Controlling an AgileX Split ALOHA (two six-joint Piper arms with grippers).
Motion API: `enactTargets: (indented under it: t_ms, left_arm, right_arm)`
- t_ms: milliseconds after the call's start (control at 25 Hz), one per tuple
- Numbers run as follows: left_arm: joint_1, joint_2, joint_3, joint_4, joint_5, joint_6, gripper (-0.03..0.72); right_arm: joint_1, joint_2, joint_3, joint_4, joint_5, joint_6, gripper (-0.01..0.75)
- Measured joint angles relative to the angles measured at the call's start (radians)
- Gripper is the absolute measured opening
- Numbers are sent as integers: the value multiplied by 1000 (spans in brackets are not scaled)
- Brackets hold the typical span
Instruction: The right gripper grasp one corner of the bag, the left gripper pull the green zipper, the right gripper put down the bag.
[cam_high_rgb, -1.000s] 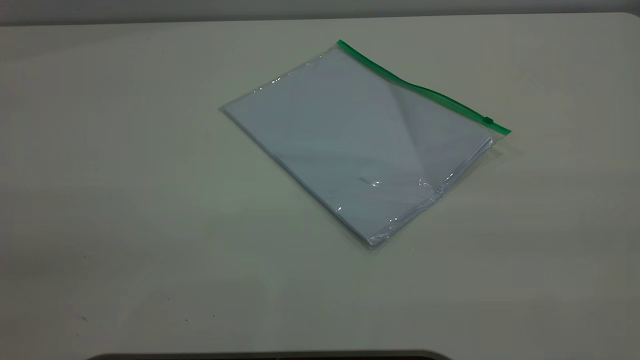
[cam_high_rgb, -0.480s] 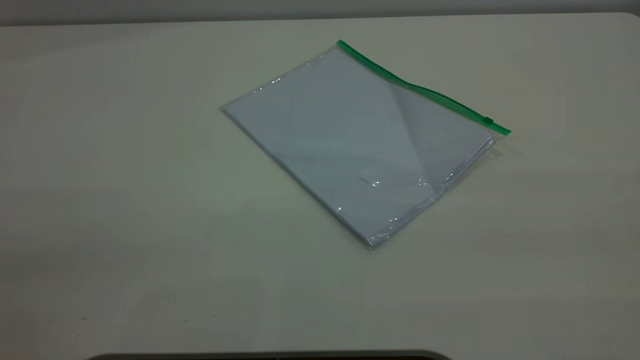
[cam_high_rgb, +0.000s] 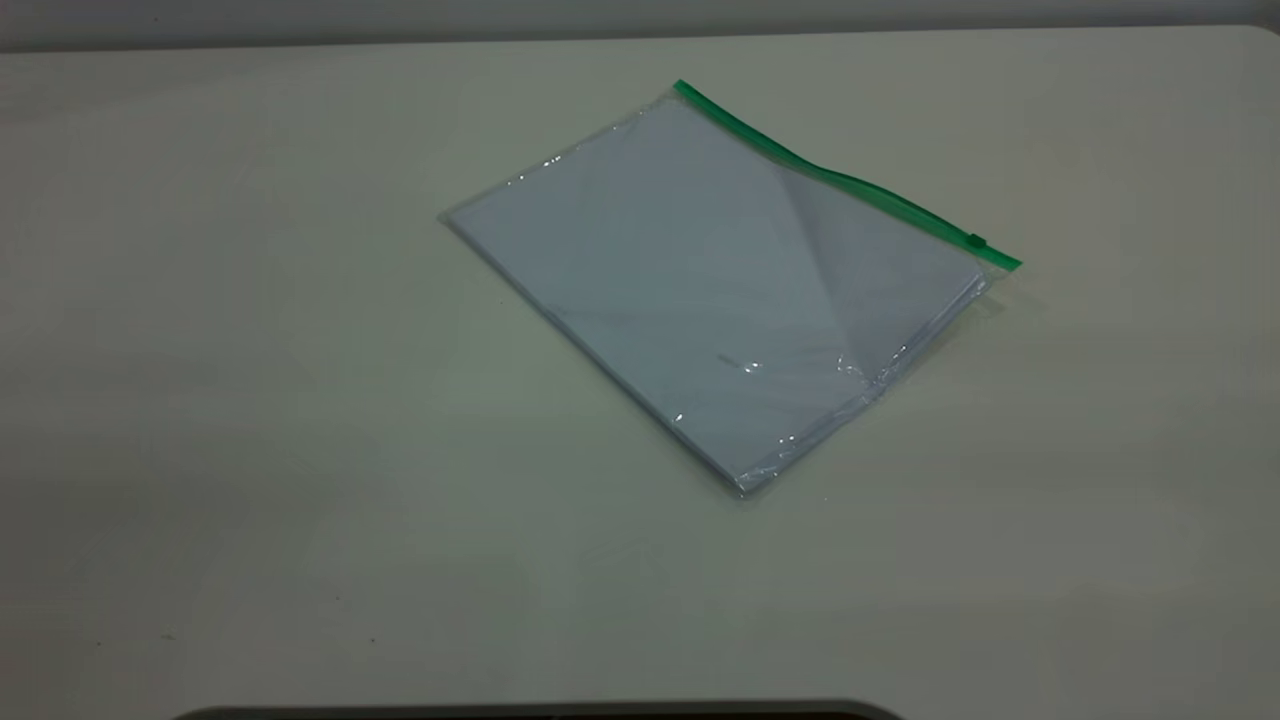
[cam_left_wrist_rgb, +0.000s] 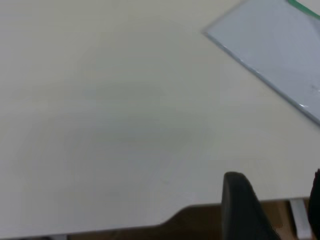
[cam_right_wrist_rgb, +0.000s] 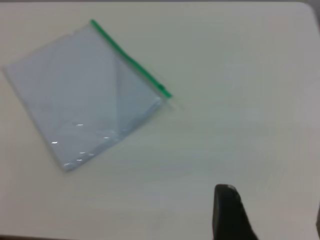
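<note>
The bag (cam_high_rgb: 700, 280) lies flat on the pale table, clear with white sheets inside. The green zipper (cam_high_rgb: 850, 180) runs along its far right edge, with the slider tab (cam_high_rgb: 976, 241) close to the corner of the bag (cam_high_rgb: 1010, 262) on the right. Neither gripper shows in the exterior view. The left gripper (cam_left_wrist_rgb: 275, 200) is open and empty over the table's near edge, far from the bag (cam_left_wrist_rgb: 275, 45). The right gripper (cam_right_wrist_rgb: 272, 215) is open and empty, well short of the bag (cam_right_wrist_rgb: 80, 95), its zipper (cam_right_wrist_rgb: 130, 57) and that corner (cam_right_wrist_rgb: 169, 95).
The table (cam_high_rgb: 250, 400) is pale and bare around the bag. A dark cut-out (cam_high_rgb: 540, 712) marks its front edge. In the left wrist view the table edge (cam_left_wrist_rgb: 200, 206) runs under the gripper, with brown floor below.
</note>
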Motion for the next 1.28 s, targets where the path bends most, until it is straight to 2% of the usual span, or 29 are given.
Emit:
enactTargets:
  t_ms: [240,400,560,800,960,1120,1280]
  left_arm:
    - [0,306,-61,-139,-154,197,402]
    - [0,517,-106,-292,-224,378,455]
    - [0,675,-127,-450,-304,621,527]
    - [0,873,-128,-683,-462,883,545]
    - [0,1006,-146,-775,-484,992,547]
    - [0,1130,-215,-791,-498,1024,547]
    - [-12,1243,-296,-793,-510,1026,547]
  right_arm:
    - [0,323,0,98,-176,-122,474]
    - [0,567,0,248,-304,-259,514]
    - [0,828,0,463,-420,-429,525]
    - [0,1222,-12,858,-603,-796,526]
    - [0,1471,-54,1185,-644,-1128,526]
    - [0,1714,-133,1531,-608,-1449,526]
    - [-3,1939,-231,1650,-531,-1574,526]
